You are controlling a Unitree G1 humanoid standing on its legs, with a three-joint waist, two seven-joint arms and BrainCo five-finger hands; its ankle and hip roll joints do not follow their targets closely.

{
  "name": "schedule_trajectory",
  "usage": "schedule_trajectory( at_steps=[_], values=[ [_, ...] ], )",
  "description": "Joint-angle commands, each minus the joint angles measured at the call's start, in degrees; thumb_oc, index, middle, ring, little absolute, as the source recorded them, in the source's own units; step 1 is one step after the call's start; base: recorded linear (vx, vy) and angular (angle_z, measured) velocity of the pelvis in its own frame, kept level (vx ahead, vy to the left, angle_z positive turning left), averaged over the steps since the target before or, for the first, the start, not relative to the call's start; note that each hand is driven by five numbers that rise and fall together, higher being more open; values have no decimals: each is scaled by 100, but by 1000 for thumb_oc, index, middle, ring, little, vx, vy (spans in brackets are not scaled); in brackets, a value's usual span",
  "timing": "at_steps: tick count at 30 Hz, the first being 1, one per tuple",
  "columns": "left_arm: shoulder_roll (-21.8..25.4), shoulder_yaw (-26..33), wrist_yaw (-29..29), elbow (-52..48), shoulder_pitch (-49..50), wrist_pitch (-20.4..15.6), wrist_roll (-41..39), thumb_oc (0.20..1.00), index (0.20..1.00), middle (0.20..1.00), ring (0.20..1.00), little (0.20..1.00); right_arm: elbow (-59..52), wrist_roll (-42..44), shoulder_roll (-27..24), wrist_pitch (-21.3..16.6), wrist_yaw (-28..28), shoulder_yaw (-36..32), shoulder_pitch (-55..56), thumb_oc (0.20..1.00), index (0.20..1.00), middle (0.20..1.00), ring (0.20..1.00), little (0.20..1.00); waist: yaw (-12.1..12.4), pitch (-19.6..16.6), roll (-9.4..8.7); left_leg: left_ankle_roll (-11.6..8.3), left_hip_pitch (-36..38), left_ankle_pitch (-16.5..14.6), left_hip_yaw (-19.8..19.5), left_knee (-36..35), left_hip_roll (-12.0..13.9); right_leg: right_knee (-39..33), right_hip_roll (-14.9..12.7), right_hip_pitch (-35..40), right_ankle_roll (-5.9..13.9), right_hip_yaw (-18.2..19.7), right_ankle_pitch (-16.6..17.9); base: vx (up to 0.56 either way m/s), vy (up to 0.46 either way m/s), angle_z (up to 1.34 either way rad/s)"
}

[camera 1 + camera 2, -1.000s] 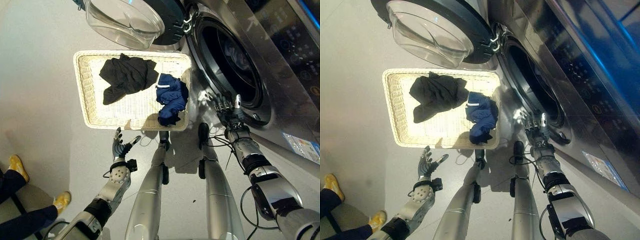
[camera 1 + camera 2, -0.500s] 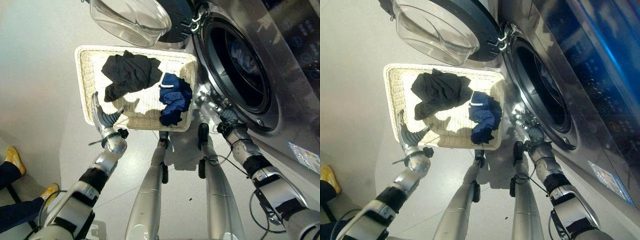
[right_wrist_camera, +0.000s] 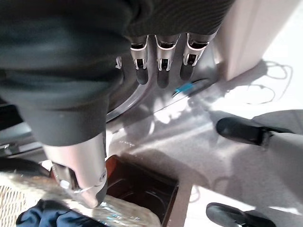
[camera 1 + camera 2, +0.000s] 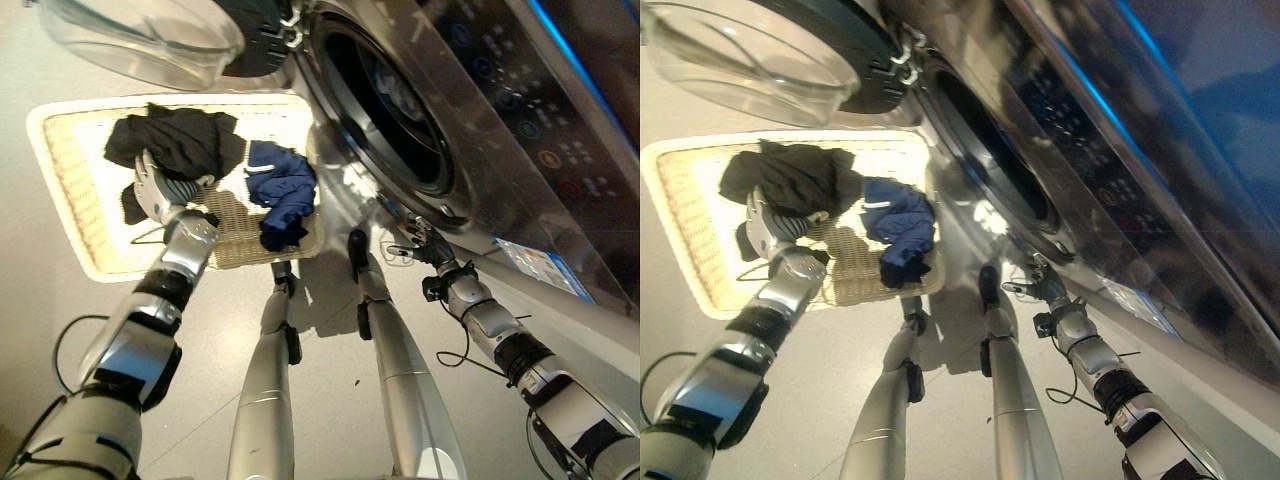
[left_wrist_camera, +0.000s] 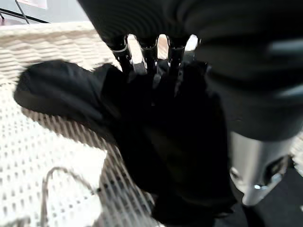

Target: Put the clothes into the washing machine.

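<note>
On the pale grey floor a white wicker basket lay in front of the washing machine, whose glass door stood swung open above it. Two garments were in the basket: a black one towards the far side and a blue one at the end nearest the drum. The left hand reached down onto the black garment, fingers straight and touching the cloth without gripping it. The right hand hung low beside the machine's front, fingers loose, holding nothing.
</note>
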Motion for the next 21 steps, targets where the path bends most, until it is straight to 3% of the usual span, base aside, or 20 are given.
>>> schedule_trajectory(
  at_steps=[1, 4, 7, 12, 14, 15, 16, 17, 21],
  values=[
    [516, -8, -264, 609, -359, 200, -333, 1000, 1000, 1000, 1000, 1000, -755, 62, -61, -266, -17, 134, 486, 1000, 1000, 1000, 1000, 1000, -149, -94, -475, 10, -270, -906, 535, 1377, -283, -807, 258, -74, 223, 246, 740, 12, 58, -4],
    [687, 8, -155, 1044, -649, 150, -713, 1000, 1000, 1000, 1000, 1000, -1063, 112, -145, -370, -48, 169, 736, 1000, 1000, 1000, 1000, 1000, -348, -94, -622, 43, -505, -1116, 527, 1649, -290, -780, 262, -316, 243, 377, 805, 46, 152, -8],
    [750, 106, 118, 1159, -794, -207, -1106, 1000, 1000, 1000, 1000, 1000, -1204, 159, -171, -444, -84, 174, 887, 1000, 1000, 1000, 1000, 1000, -466, -94, -707, 56, -638, -1262, 545, 1824, -278, -771, 263, -463, 243, 431, 852, 36, 75, -8],
    [673, 633, 871, 921, -1056, -1548, -2172, 1000, 1000, 1000, 1000, 1000, -1268, 115, -27, -621, -137, 187, 1086, 1000, 1000, 1000, 1000, 1000, -594, -94, -859, 71, -800, -1480, 596, 1988, -259, -831, 273, -641, 257, 425, 937, 24, 20, -1],
    [661, 710, 865, 844, -1158, -1784, -2264, 1000, 1000, 1000, 1000, 1000, -1304, 119, 18, -643, -116, 228, 1063, 1000, 1000, 1000, 1000, 1000, -603, -94, -905, 59, -821, -1515, 610, 2008, -244, -866, 276, -659, 257, 402, 965, 0, 0, 0],
    [661, 715, 798, 805, -1195, -1838, -2365, 652, 652, 652, 652, 652, -1318, 95, 24, -659, -110, 247, 1052, 1000, 1000, 1000, 1000, 1000, -606, -94, -922, 53, -826, -1534, 603, 2028, -242, -864, 281, -663, 257, 396, 970, 0, 0, 0],
    [653, 707, 715, 766, -1219, -1912, -2476, 250, 250, 250, 250, 250, -1354, 64, 24, -665, -126, 257, 1033, 1000, 1000, 1000, 1000, 1000, -610, -94, -940, 52, -832, -1553, 588, 2053, -246, -855, 285, -668, 257, 398, 974, 0, 0, 0],
    [640, 705, 525, 712, -1248, -2083, -2663, 200, 200, 200, 200, 200, -1460, 138, 5, -624, -144, 267, 996, 1000, 1000, 1000, 1000, 1000, -617, -94, -962, 59, -826, -1579, 563, 2078, -252, -839, 297, -668, 254, 402, 981, 0, 0, 0],
    [634, 726, 44, 520, -1283, -2726, -3104, 200, 200, 200, 200, 200, -1555, 243, -21, -639, 8, 192, 963, 1000, 1000, 1000, 1000, 1000, -624, -94, -979, 86, -792, -1607, 529, 2073, -283, -805, 349, -658, 228, 443, 967, 0, 0, 0]
  ],
)
